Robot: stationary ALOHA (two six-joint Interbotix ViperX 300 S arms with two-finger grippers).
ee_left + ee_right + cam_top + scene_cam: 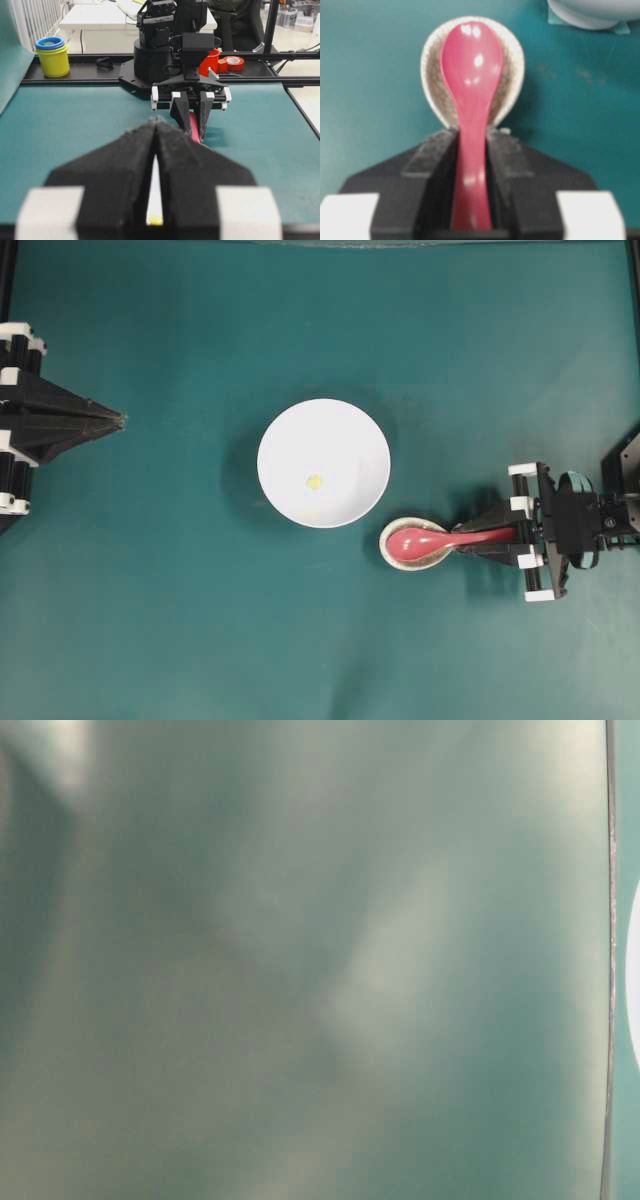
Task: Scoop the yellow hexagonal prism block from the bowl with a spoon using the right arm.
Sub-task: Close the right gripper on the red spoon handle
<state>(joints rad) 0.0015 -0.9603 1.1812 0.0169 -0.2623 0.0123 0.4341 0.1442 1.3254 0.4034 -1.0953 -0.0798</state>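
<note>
On the teal table, the spoon is pinched by the right gripper beside the bowl where the yellow block lies, while the left gripper is kept pressed together.

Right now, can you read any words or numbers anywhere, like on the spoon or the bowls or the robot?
No text can be read in any view.
The pink-red spoon, white bowl and speckled dish: plain, no writing.
The teal tag on the right arm: too small to read.
The red tape rolls and yellow cup behind the table: no writing can be made out.
The table-level view: only blur.
</note>
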